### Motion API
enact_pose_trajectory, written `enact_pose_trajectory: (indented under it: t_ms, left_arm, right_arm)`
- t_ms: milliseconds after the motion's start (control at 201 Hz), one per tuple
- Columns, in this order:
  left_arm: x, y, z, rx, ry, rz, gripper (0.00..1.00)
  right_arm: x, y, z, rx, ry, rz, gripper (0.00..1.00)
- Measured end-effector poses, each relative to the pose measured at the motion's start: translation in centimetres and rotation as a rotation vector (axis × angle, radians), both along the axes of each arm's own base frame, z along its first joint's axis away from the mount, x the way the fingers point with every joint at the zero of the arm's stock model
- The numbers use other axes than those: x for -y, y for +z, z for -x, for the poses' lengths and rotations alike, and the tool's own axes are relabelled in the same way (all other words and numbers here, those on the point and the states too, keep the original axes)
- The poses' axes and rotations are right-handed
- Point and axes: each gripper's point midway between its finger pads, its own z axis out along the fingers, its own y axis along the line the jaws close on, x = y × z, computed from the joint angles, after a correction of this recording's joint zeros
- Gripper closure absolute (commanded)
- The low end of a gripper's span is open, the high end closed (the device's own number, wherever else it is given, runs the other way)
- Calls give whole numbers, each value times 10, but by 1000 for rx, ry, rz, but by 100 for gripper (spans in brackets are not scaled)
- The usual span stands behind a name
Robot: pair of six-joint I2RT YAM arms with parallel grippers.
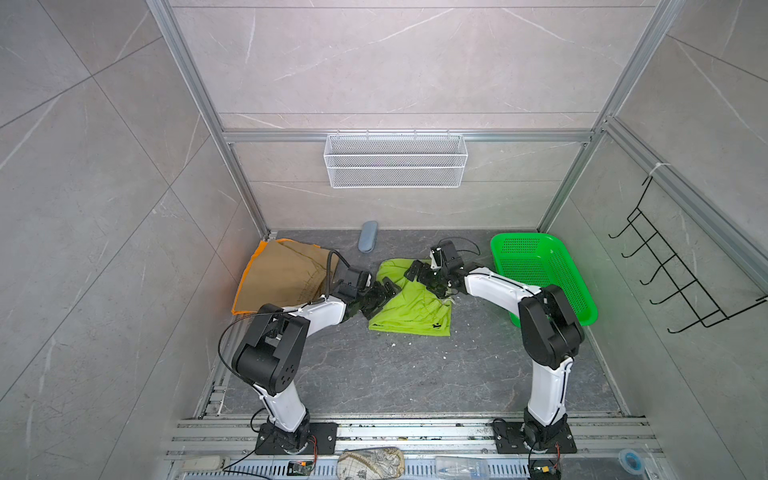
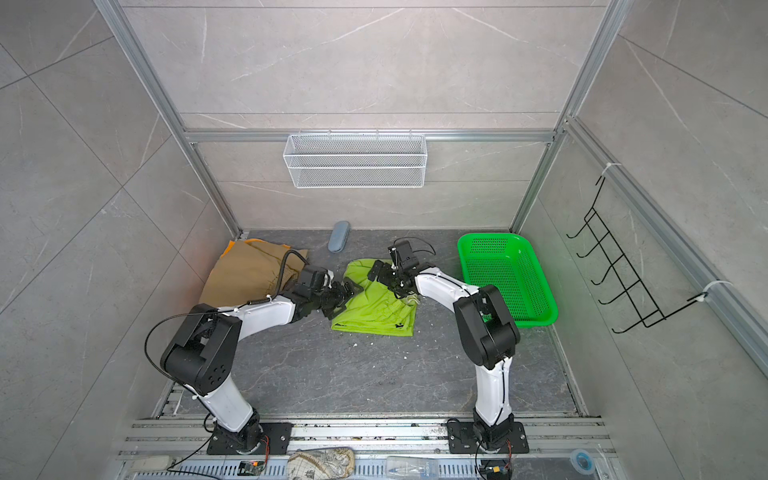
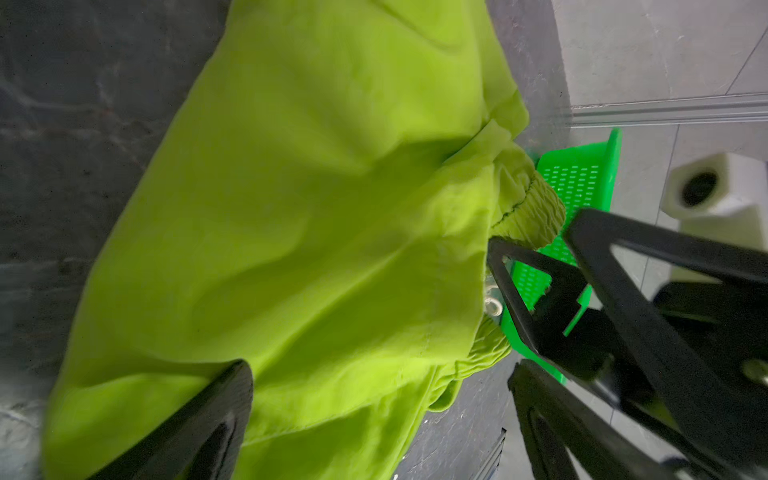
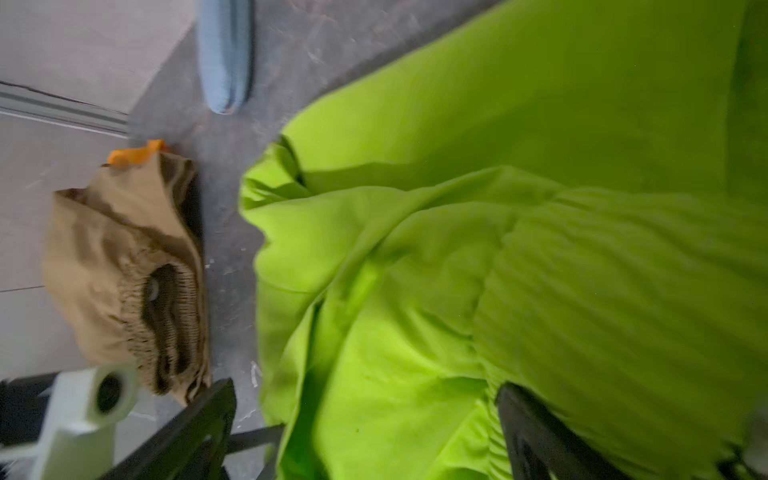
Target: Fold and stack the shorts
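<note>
Top view, L to R. Far left, back corner: khaki shorts (image 1: pixel 278 276) lie flat on top of orange shorts (image 1: pixel 257 254), w/ only an orange rim showing.

Next, left gripper (image 1: pixel 388 291): jaws wide apart, clamped on nothing, low over the left edge of the lime green shorts (image 1: pixel 409 311). The lime pair sits mid-table, rumpled, looks partly folded, elastic waistband bunched toward the right.

Right gripper (image 1: pixel 419 274): jaws also spread, empty, at the back-right part of the cloth, near the waistband.

Far right: green basket (image 1: pixel 540 274), well apart from the khaki/orange stack.

Risks, as judgement:
- W/ both grippers so close over one small garment, fingers may collide.
- A pinch may catch only the top layer, so the fold slides open on the lift.
- The pale drawstring (image 3: pixel 492 301) could snag on a finger.
- On the carry to the stack, a low pass may drag the khaki pair askew.
</note>
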Motion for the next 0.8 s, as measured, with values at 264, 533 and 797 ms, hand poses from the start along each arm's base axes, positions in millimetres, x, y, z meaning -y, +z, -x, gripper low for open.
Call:
enact_pose_trajectory:
  t_ms: [264,533,797]
  left_arm:
    - [-4,-18,14,-3,-7,-4,0]
    - [-10,41,-13,175,-77,-176,0]
    - [-50,77,-54,270,-93,-297,1]
  right_arm:
    - [18,-19,-8,-1,10,-22,1]
    - [36,45,25,80,23,-67,0]
    - [53,35,66,72,46,-49,0]
